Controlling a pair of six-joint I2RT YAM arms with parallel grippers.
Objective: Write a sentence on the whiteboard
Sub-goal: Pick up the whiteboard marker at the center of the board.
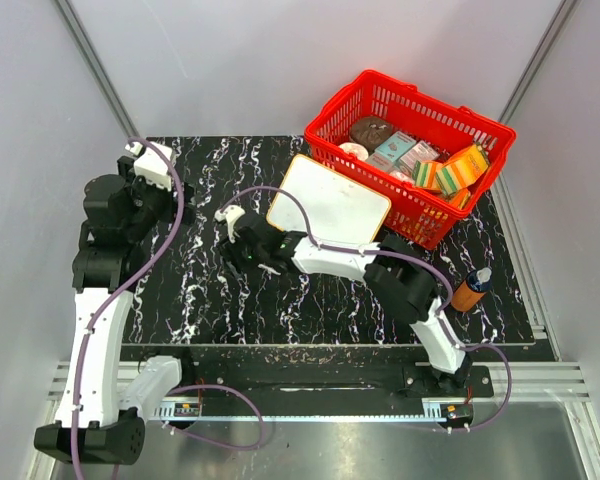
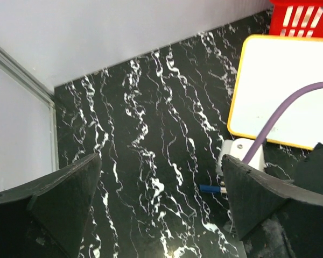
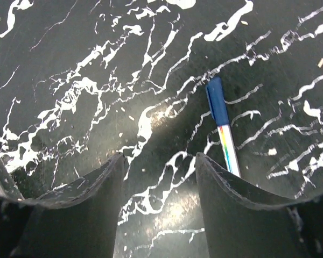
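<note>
Top external view: whiteboard [image 1: 328,205] laid on the black marbled table [image 1: 200,290], just beside the red basket [image 1: 420,215].
Its face is seen as plain white; box labels in the basket are too small to be read. Its long axis is set diagonally, far-left to near-right. The left gripper [image 2: 159,166] is held wide apart. The right gripper [image 3: 159,158] is parted over bare table, with a blue-capped marker [image 3: 223,126] beside 1 finger.

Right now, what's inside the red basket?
The red basket holds small packages: a brown one, a teal box, a white round tub and orange and green boxes. Whatever lies beneath them is covered.
</note>
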